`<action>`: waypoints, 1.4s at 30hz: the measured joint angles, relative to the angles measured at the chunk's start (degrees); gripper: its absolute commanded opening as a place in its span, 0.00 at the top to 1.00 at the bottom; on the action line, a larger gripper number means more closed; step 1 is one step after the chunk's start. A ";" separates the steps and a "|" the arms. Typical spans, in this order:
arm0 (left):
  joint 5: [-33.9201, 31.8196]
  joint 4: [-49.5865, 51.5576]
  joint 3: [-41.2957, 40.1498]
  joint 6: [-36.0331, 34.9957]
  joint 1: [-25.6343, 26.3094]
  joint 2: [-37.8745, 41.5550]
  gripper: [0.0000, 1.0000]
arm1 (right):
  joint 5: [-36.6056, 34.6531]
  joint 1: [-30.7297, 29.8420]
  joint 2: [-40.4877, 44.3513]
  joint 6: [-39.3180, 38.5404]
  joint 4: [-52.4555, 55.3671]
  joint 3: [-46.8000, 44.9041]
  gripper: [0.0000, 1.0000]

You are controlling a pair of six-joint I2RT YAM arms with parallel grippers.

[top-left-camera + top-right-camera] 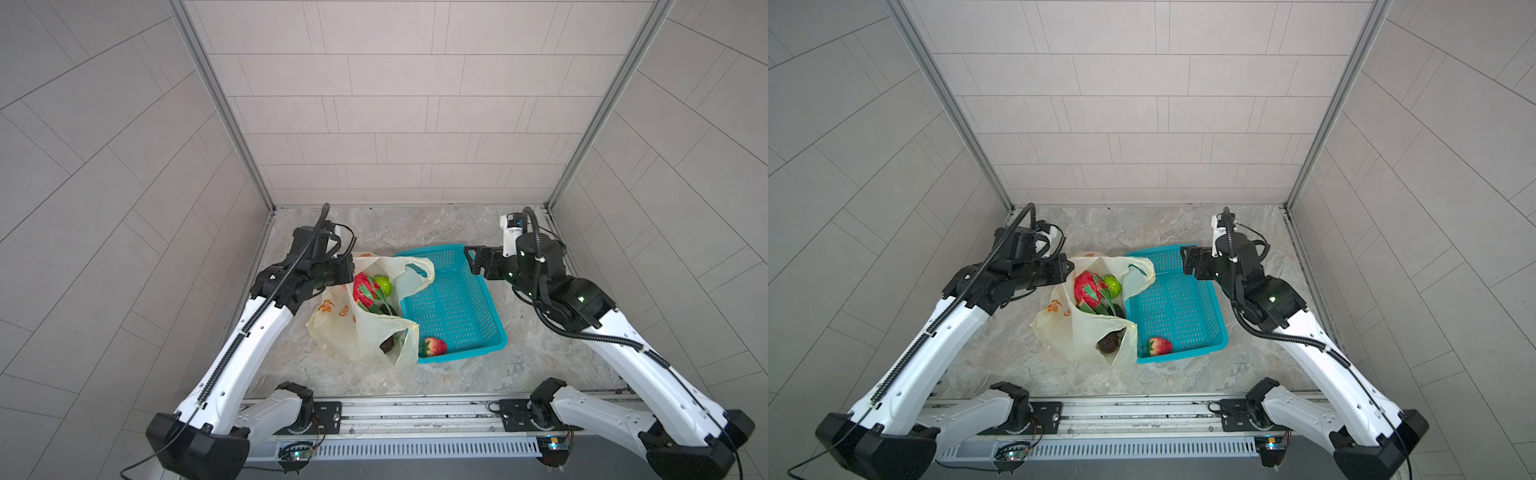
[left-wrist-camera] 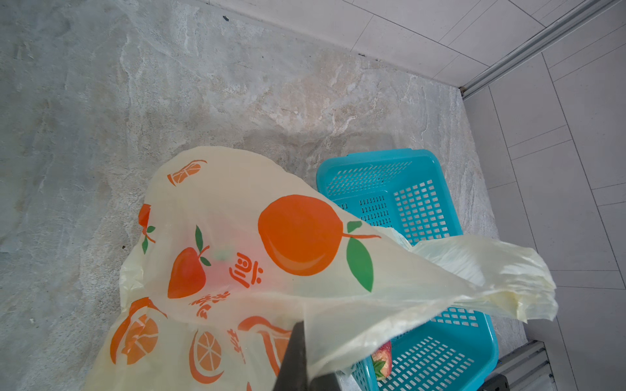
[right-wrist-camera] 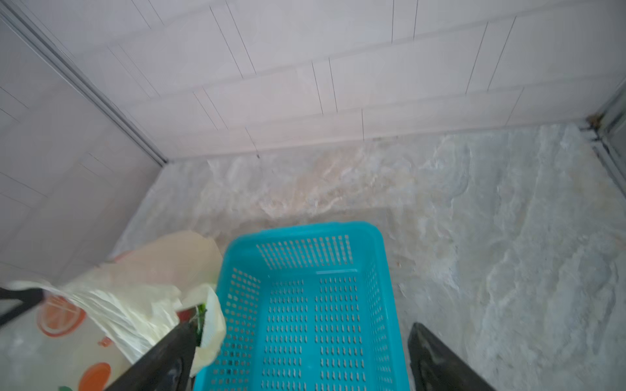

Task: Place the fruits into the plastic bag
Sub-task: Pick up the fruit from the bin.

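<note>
Most of the job looks done from where I stand: the teal basket point(image 1: 453, 303) sits nearly bare on the stone-look table point(image 1: 415, 224). The plastic bag point(image 1: 340, 332) lies against it on the left arm's side. Only the strawberry point(image 1: 434, 346) is left in the basket's near corner, just beside the bag. The left gripper point(image 1: 345, 275) is pinched shut on the bag's far rim, lifting the film so the mouth gapes. The right gripper point(image 1: 470, 261) hangs over the basket's far end, jaws spread wide with nothing between them. I'd judge it must next cross to the near corner, drop over the strawberry, close gently and carry it to the opening. The table is flat, matte, grey-veined. The basket is rigid perforated plastic, rectangular with flared walls. The bag is thin, translucent cream-yellow, crinkled and printed with oranges, and likely to sag if released. Inside sit a glossy pink-red dragon fruit point(image 1: 365, 291) with green scales and a round, bumpy lime-green fruit point(image 1: 383, 284). A dark purple piece point(image 1: 388, 344) shows through a gap at the near end. The strawberry is small, shiny and tapered, so it may slip.
</note>
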State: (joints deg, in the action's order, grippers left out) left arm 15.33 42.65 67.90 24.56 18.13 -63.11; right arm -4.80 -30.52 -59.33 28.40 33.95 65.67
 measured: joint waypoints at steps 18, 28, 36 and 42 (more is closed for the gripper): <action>-0.24 -0.17 -0.74 0.04 0.00 -0.31 1.00 | 16.13 -17.88 -17.07 -9.14 6.82 -13.18 0.13; -0.50 0.07 -0.72 0.02 0.00 -1.03 1.00 | 14.45 -21.33 -33.48 -12.87 8.00 -6.08 0.26; -0.92 0.24 -0.72 0.02 0.00 -1.03 1.00 | 12.52 -20.24 -35.82 -13.05 10.05 -5.62 0.60; -1.05 0.26 -0.72 0.02 0.00 -1.03 1.00 | 13.49 -15.69 -33.75 -11.72 9.33 -6.25 0.85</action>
State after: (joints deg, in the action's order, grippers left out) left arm 14.28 42.92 67.18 24.58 18.13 -64.14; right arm 8.69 -46.22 -93.08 16.69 43.29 59.42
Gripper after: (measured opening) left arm 0.047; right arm 0.213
